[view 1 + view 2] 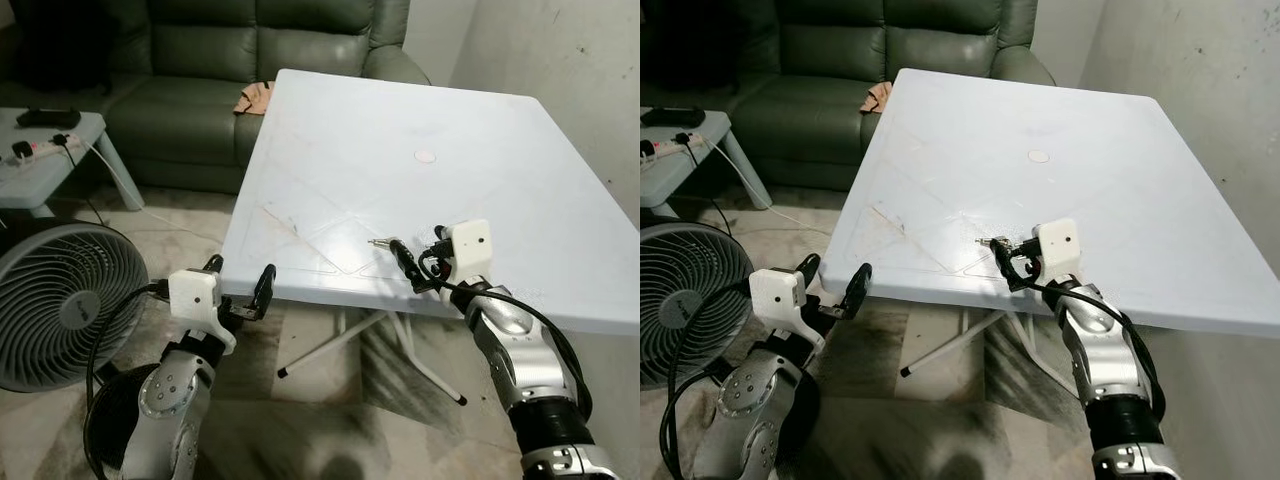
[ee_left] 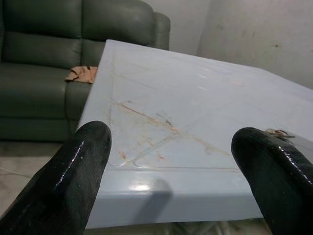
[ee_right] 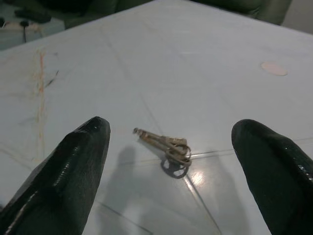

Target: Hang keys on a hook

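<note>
The desk [image 1: 480, 130] looks like smooth, pale plastic with a soft sheen, scuffed with rusty scratches toward its left edge. The keys [image 3: 166, 145] are dull, tarnished metal. Each end effector's fingers [image 3: 63, 181] are glossy black. The sofa [image 1: 200, 60] looks like green leather.

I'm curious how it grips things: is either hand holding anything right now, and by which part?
Nothing is held. The keys lie on the table between the right hand's open fingers, untouched; the left hand is open too.

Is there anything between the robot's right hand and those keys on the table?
No. In the right wrist view only bare white table lies between the open right hand and the keys.
</note>
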